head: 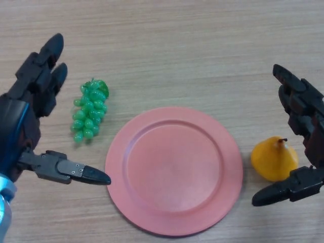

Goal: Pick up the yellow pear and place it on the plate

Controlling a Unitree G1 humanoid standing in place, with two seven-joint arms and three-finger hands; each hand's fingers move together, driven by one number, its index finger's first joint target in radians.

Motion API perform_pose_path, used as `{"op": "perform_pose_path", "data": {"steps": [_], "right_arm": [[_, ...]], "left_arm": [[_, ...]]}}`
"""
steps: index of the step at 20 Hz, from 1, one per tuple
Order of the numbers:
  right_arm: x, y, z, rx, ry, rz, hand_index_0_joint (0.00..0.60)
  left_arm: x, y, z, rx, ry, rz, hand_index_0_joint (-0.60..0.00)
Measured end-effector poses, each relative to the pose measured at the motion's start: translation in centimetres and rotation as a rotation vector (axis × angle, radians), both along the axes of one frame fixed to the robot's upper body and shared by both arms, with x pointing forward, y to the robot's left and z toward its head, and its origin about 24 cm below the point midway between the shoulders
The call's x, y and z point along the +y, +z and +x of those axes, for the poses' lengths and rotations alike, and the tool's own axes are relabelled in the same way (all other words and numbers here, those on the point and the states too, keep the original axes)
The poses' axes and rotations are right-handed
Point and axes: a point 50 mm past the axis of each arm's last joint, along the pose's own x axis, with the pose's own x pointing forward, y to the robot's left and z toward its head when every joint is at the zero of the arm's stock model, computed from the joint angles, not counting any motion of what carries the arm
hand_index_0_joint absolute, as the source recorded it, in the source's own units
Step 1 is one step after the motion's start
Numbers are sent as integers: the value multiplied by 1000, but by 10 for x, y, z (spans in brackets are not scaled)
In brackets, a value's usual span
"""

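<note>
The yellow pear (274, 159) lies on the table just right of the pink plate (174, 170), which is bare. My right hand (301, 126) is open around the pear's right side, fingers stretched above it and thumb below it, not touching it as far as I can see. My left hand (31, 106) is open at the left edge, its thumb pointing toward the plate's left rim, holding nothing.
A bunch of green grapes (89, 110) lies between my left hand and the plate, close to the plate's upper left rim. The wooden table (177, 45) stretches beyond the plate.
</note>
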Motion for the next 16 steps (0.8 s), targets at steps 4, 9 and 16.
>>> {"op": "perform_pose_path", "data": {"steps": [4,9,16], "right_arm": [[-19,-21,11,-13,-40,-81,0],[-35,-62,22,98,-66,-82,0],[-49,-87,39,178,-142,77,0]], "left_arm": [[-2,-10,-3,32,-19,15,0],[-3,-9,-4,16,-22,18,0],[-10,-3,-4,-15,-19,78,0]]}}
